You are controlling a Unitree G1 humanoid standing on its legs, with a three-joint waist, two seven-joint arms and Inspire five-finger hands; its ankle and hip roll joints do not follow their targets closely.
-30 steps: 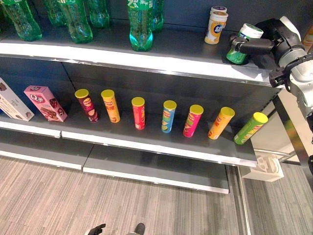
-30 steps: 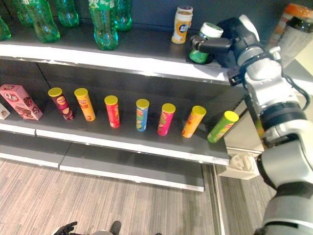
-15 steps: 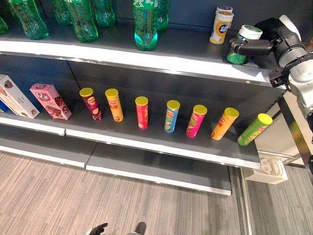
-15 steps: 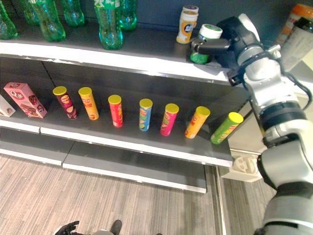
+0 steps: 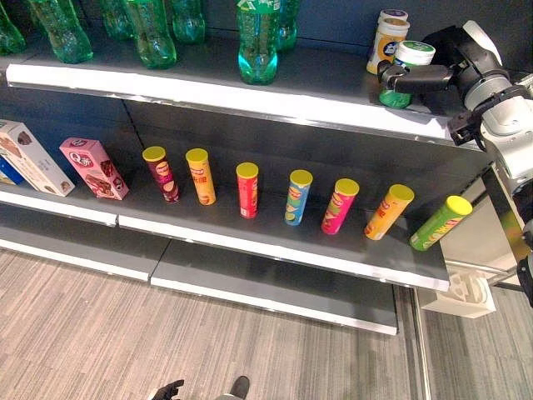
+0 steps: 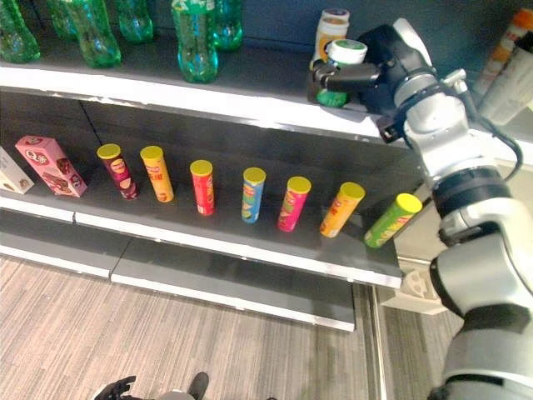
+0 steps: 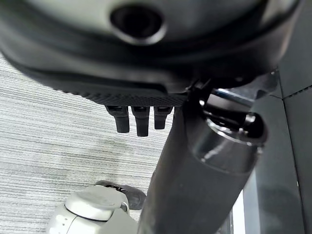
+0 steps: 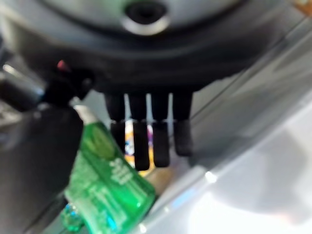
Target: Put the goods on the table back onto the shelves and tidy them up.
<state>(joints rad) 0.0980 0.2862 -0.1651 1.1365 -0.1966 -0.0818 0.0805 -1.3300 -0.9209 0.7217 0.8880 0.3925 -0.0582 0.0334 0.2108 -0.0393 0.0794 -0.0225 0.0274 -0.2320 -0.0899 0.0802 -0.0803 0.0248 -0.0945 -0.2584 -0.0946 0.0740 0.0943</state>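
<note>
A small green bottle with a white cap (image 5: 406,73) stands near the right end of the top shelf (image 5: 208,90), right beside a yellow-and-white bottle (image 5: 386,37). My right hand (image 5: 456,60) is shut on the green bottle, thumb across its front and fingers behind it. In the right wrist view the green bottle (image 8: 105,195) lies between the thumb and the fingers (image 8: 146,141). My left hand (image 5: 166,389) hangs low over the floor, open and holding nothing, with its fingers (image 7: 139,119) relaxed.
Large green soda bottles (image 5: 258,37) stand along the top shelf's left and middle. The middle shelf (image 5: 275,254) carries a row of several coloured chip cans (image 5: 247,190), the rightmost green one (image 5: 440,222) upright, and a pink box (image 5: 93,167) at left. A bare lower shelf (image 5: 275,287) juts out over the striped floor.
My right hand has carried the green bottle left along the top shelf, closer to the yellow-and-white bottle. The camera has shifted too. The left hand stays low.
</note>
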